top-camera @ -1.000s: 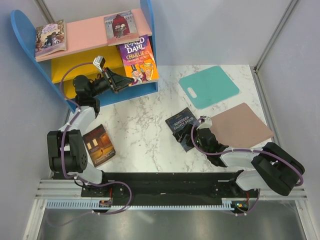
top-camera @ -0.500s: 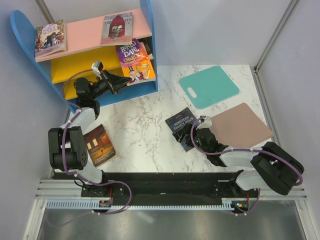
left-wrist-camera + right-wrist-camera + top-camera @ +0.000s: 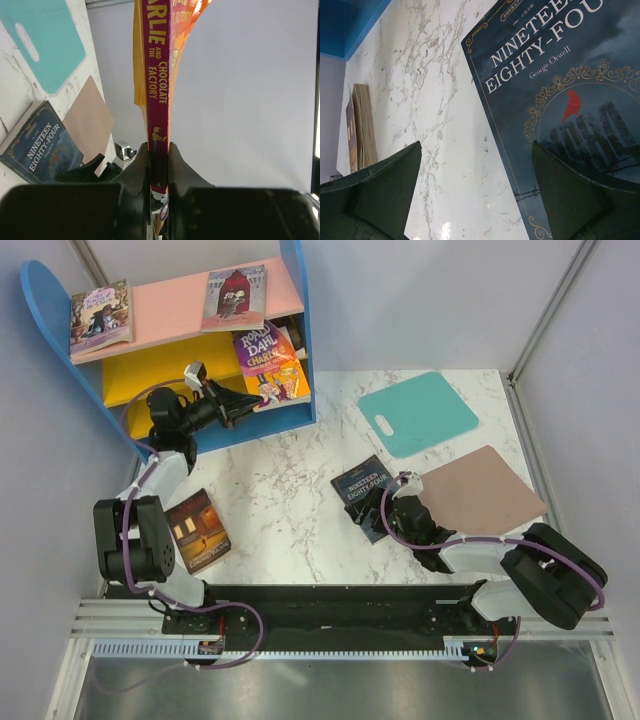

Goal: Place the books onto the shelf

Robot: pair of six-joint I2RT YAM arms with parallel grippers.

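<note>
Presently, the left gripper (image 3: 158, 150) is clamped on the spine of the Charlie and the Chocolate Factory paperback (image 3: 272, 362), which is held at the yellow tier (image 3: 160, 365) of the shelf (image 3: 301, 310) in the upper left of the top view (cover tilted toward the camera). The right gripper (image 3: 476, 150) is spread wide, gripping nothing, above an edge of the Nineteen Eighty-Four paperback (image 3: 360, 485), which is laid flat on the marble table (image 3: 290, 500) at frame centre. A brown-orange paperback (image 3: 198, 530) is seen flat at lower left.

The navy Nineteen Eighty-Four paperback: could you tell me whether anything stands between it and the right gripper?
Nothing visible does. The open right gripper faces the navy paperback directly, one finger over its cover, the other over bare white marble table.
</note>
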